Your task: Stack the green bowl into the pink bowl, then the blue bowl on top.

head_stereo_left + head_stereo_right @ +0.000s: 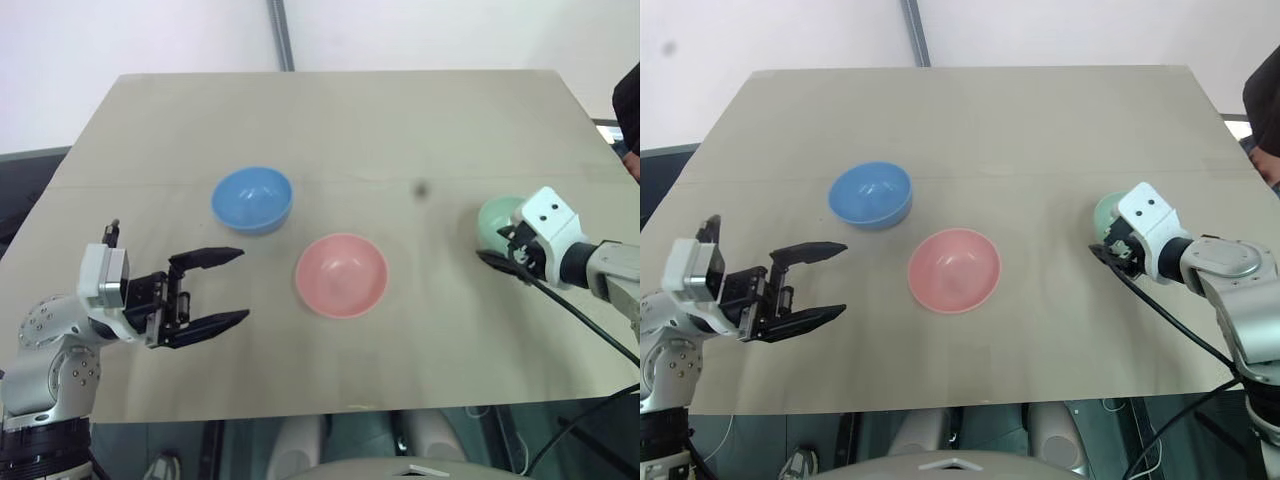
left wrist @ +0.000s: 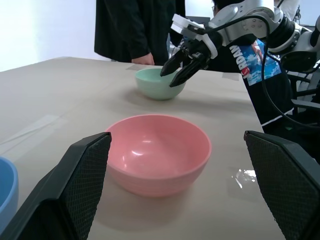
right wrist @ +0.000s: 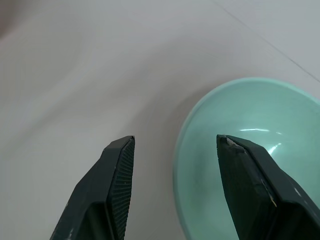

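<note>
Fingers of the right gripper (image 3: 172, 187) stand apart, one over the bare table and one over the inside of the green bowl (image 3: 260, 150), with the bowl's near rim in the gap between them. Whether either finger touches the rim cannot be told; the jaws are not closed on it. In the head camera this gripper sits at the table's right side, covering the near edge of the green bowl (image 1: 497, 220), which rests upright on the tabletop. A black cable trails from the right wrist toward the table's front right corner.

The left gripper (image 1: 208, 292) hangs over the left front part of the table, pointing sideways toward the middle, its two black fingers spread wide with nothing between them.

The pink bowl (image 1: 341, 274) stands upright and empty near the centre of the table, just beyond the left gripper's open fingers and well apart from the green bowl. The blue bowl (image 1: 252, 198) sits upright and empty behind and to the left of the pink one, near it but not touching.

The table (image 1: 400, 120) is a plain beige board. A person in dark clothing (image 2: 135, 30) stands at its far right edge.
</note>
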